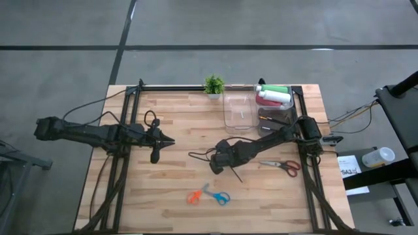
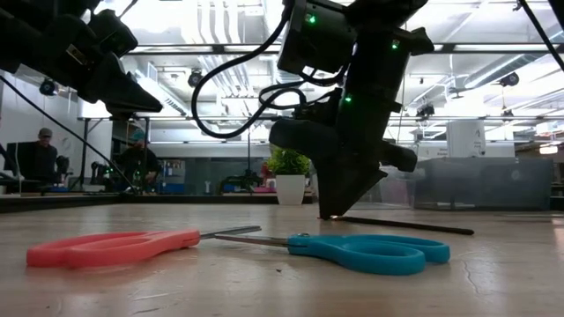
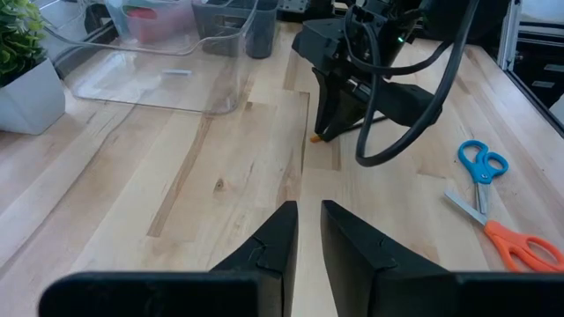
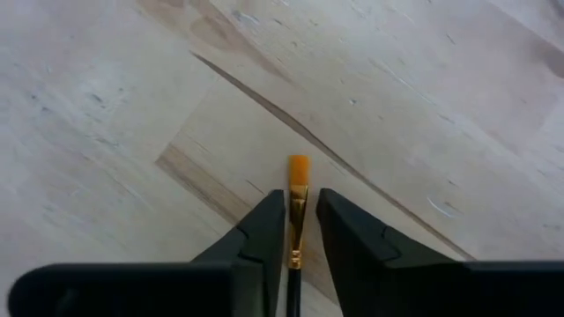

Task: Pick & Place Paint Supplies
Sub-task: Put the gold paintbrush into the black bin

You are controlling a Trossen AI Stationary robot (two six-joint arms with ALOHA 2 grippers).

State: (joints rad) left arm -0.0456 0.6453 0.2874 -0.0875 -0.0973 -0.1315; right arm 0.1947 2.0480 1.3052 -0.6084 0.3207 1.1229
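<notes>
Brush: a thin dark brush [image 4: 298, 198] with an orange tip lies flat on the counter [image 1: 176, 196], near its middle, a little toward the right arm's side.
Right tool: the right tool [image 4: 300, 224] is down at the counter with a finger on each side of the brush's ferrule. In the right wrist view a thin gap shows on each side of the brush, so the fingers look slightly parted and not clamped; no grip is seen.
Bottles: green, white and pink-red bottles [image 1: 273, 95] already lie in a clear bin behind the dark one [image 1: 295, 108] at the counter's far right corner.
Clear bin: another clear bin [image 1: 238, 109] stands just beside the dark one; only a small pale scrap shows on its floor.
Left tool: the left tool [image 3: 307, 236] hangs above the counter's left half, its fingers narrowly apart with nothing between them.
Others: orange-and-blue scissors [image 1: 209, 195] lie at the near edge, red-handled scissors [image 1: 287, 166] lie to the right, and a potted plant [image 1: 213, 85] stands at the far edge.
Step, as judged: taking hold of the brush, or letting it go; which one cannot be told.
Risk: the brush is thin and flat on the wood, so closing fingers may pinch over it, roll it aside, or catch only the ferrule so the long handle swings and slips on the lift.
Risk: fingertips pressed hard into the counter could scrape or jam.
</notes>
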